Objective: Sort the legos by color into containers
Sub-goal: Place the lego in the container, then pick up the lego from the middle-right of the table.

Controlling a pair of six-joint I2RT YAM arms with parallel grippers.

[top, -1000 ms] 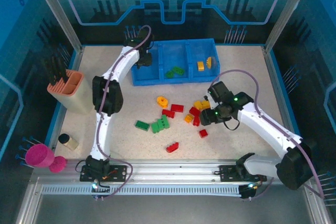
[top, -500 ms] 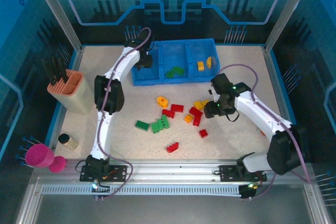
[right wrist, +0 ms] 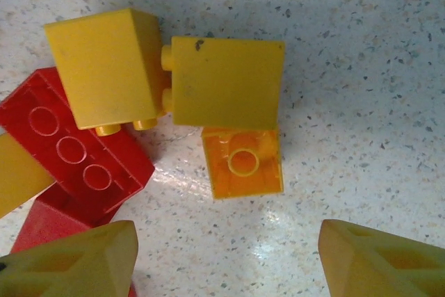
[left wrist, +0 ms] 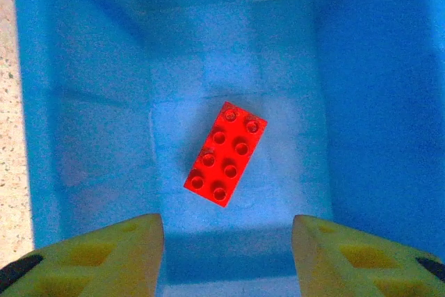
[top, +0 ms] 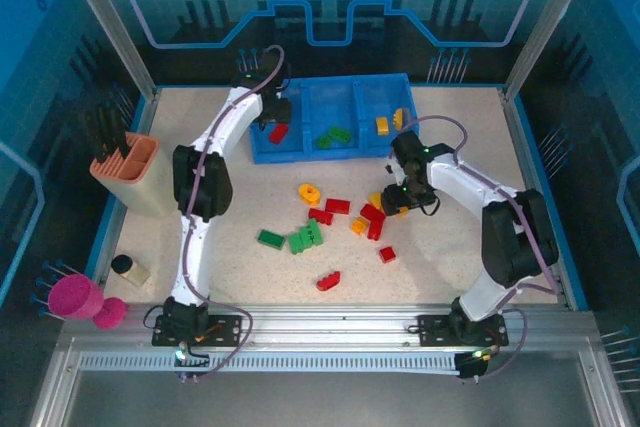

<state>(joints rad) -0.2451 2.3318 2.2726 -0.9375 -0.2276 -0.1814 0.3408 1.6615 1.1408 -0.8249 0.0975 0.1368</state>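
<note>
A red lego (left wrist: 226,153) lies flat, studs up, on the floor of the blue tray's left compartment (top: 262,143); from above it is the red lego (top: 278,133). My left gripper (left wrist: 226,226) hangs open over it, holding nothing. Green legos (top: 333,135) sit in the middle compartment and orange ones (top: 383,125) in the right one. My right gripper (right wrist: 228,241) is open just above the table, with an upside-down orange lego (right wrist: 243,161) ahead of its fingers. A yellow lego touches it, and a red lego (right wrist: 73,151) lies to the left.
Loose on the table are red legos (top: 337,206), green legos (top: 306,237), an orange one (top: 309,192) and a red one (top: 328,281) near the front. At the left stand a peach tool holder (top: 130,172), a small can (top: 128,267) and a pink object (top: 75,297).
The red lego now lies in the left compartment, where none showed before, and the left gripper stands open above it. The right gripper moved back and down over the yellow legos.
</note>
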